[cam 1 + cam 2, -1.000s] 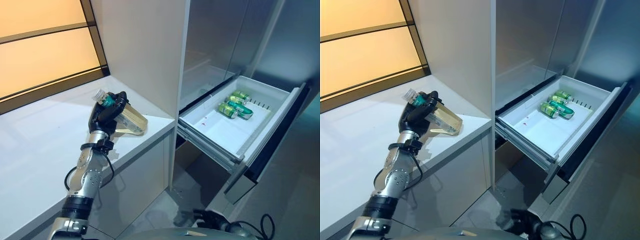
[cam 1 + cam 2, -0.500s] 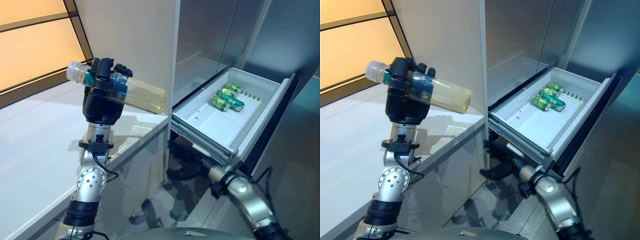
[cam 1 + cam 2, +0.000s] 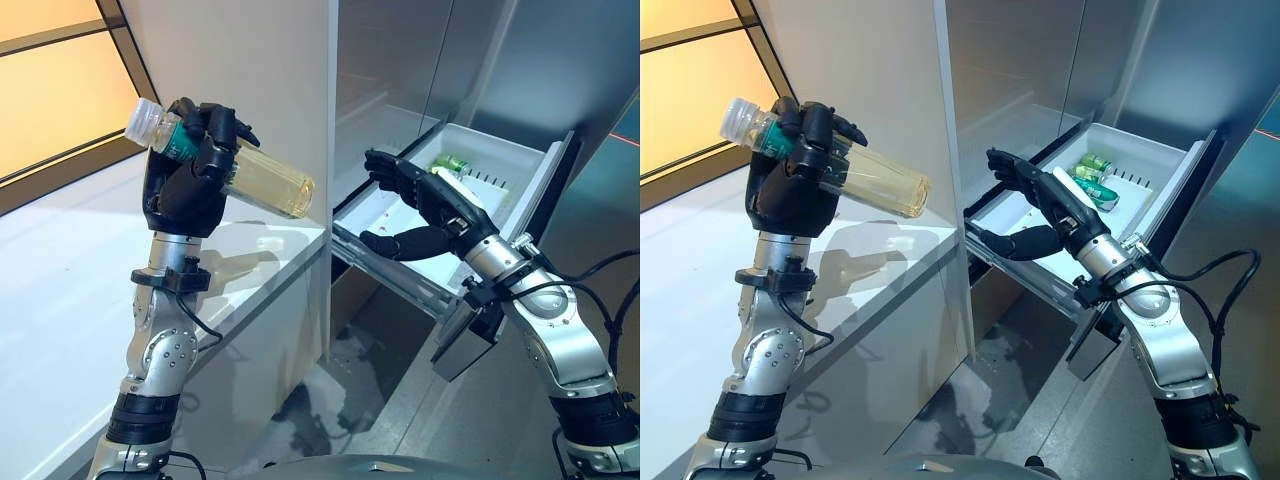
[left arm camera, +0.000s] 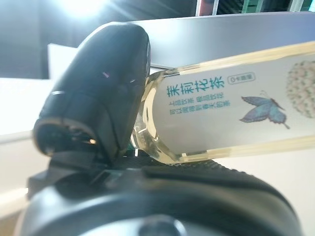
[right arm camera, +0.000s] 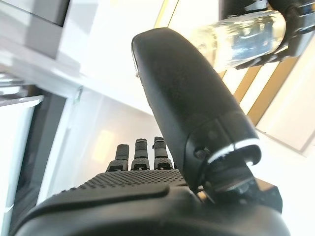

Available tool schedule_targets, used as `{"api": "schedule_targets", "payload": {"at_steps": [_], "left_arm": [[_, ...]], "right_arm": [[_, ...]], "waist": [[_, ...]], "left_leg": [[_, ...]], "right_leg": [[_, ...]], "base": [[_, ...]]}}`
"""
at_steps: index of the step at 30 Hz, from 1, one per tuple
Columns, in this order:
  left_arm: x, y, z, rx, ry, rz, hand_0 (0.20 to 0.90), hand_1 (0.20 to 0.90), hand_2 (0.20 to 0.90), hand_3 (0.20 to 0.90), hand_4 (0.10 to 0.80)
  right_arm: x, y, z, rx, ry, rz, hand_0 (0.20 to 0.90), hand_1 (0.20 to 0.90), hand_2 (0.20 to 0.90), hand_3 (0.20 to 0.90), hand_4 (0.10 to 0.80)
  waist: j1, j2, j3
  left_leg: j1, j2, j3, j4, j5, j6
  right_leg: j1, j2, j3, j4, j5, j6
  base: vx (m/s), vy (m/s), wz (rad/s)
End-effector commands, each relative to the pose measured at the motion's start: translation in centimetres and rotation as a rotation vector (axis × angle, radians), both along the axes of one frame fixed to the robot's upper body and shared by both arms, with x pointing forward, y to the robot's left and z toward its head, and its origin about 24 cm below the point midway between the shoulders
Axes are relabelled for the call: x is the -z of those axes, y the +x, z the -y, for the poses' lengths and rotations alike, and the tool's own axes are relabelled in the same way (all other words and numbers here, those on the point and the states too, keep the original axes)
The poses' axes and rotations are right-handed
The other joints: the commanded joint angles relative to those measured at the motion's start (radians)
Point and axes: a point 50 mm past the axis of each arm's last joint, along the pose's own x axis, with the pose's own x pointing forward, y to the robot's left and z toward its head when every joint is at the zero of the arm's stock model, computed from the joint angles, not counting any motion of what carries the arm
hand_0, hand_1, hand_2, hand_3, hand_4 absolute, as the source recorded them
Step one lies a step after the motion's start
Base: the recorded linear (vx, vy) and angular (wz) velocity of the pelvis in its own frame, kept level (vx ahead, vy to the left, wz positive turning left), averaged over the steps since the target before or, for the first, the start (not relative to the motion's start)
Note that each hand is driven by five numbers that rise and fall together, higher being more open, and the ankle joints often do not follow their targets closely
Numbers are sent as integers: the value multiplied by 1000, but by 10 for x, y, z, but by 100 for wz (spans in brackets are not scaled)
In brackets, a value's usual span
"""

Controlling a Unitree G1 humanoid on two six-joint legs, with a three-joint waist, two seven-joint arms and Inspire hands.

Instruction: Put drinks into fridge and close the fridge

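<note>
My left hand point(image 3: 185, 185) is shut on a clear bottle point(image 3: 255, 180) of pale yellow drink and holds it nearly level, high above the white counter point(image 3: 70, 270), its base toward the fridge. The bottle also shows in the left wrist view point(image 4: 231, 118). My right hand point(image 3: 425, 205) is open, raised in front of the open white fridge drawer point(image 3: 500, 170), apart from the bottle. Green cans point(image 3: 1092, 175) lie at the back of the drawer. The bottle shows past the right hand's thumb in the right wrist view point(image 5: 236, 42).
A tall white cabinet wall point(image 3: 260, 80) stands between the counter and the fridge. The grey fridge door point(image 3: 420, 60) rises above the drawer. An orange-lit window point(image 3: 50, 90) lies behind the counter. Grey floor point(image 3: 350, 400) spreads below the drawer.
My right hand has risen from below the drawer to the drawer's front, fingers spread. My left hand with the bottle has risen and turned. The camera has turned to the right.
</note>
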Motion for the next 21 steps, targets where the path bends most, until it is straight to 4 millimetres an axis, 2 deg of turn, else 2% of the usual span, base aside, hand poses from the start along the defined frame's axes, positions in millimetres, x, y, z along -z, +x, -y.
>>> {"api": "schedule_targets", "payload": {"at_steps": [1,8,12,21], "left_arm": [[-80,-13,26,65,97,390,300,300,300,200,100],[-83,-7,45,63,168,387,300,300,300,200,100],[-83,-5,52,70,195,379,300,300,300,200,100],[-75,-1,67,104,274,347,300,300,300,200,100]], "right_arm": [[-51,-4,-27,-158,37,209,900,900,900,900,800],[-62,1,-49,-251,40,213,900,900,900,900,800],[-61,0,-62,-327,39,182,900,900,900,900,800],[-63,-2,-76,-368,62,187,900,900,900,900,800]], "waist": [[-4,-36,-72],[3,-43,-71],[4,-45,-72],[5,-44,-72]], "left_leg": [[-2,-97,6,1,-75,89],[-4,-97,1,1,-63,87],[-4,-97,0,1,-62,88],[1,-94,3,1,-69,88]], "right_leg": [[10,58,53,5,-8,-42],[11,57,45,5,0,-45],[11,58,45,5,-1,-45],[15,61,48,5,-7,-45]], "base": [[0,0,0],[-4,-2,0],[0,0,0],[4,0,0]]}}
